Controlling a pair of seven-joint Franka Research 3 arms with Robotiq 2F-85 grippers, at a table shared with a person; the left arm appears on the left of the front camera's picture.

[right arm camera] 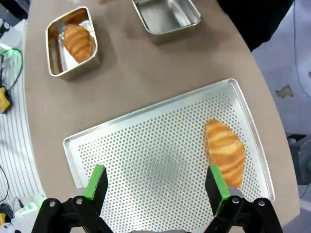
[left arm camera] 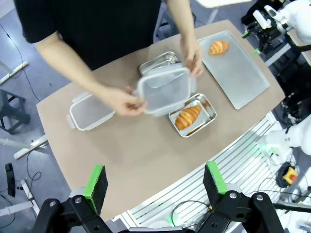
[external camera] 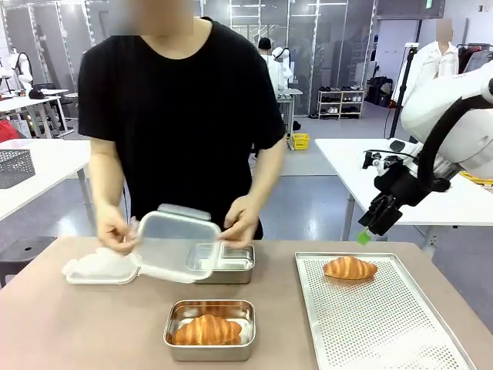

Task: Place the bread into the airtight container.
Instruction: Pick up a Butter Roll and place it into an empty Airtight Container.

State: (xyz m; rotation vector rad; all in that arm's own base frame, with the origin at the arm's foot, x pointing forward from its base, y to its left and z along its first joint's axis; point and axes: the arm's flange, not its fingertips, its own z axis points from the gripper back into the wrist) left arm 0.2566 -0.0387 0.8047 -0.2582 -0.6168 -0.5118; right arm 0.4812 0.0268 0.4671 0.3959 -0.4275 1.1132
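One croissant, the bread [external camera: 350, 267] [right arm camera: 226, 151] [left arm camera: 219, 47], lies at the far end of a perforated metal tray [external camera: 385, 331] [right arm camera: 160, 160]. A second croissant [external camera: 206, 330] [right arm camera: 77, 41] [left arm camera: 188, 116] sits in a near steel container [external camera: 171, 331]. An empty steel container [external camera: 235, 266] [right arm camera: 166, 14] stands behind it, and the person's hands hold a clear lid [external camera: 177, 245] [left arm camera: 163, 90] tilted over it. My right gripper [external camera: 372, 230] [right arm camera: 156, 187] hangs open above the tray, near the bread. High over the table's near edge, my left gripper [left arm camera: 155, 187] is open and holds nothing.
Another clear lid [external camera: 100, 266] [left arm camera: 90, 111] lies on the brown table to the left of the containers. The tray's near half is bare. The person stands close at the far edge, with the forearms to either side of the containers.
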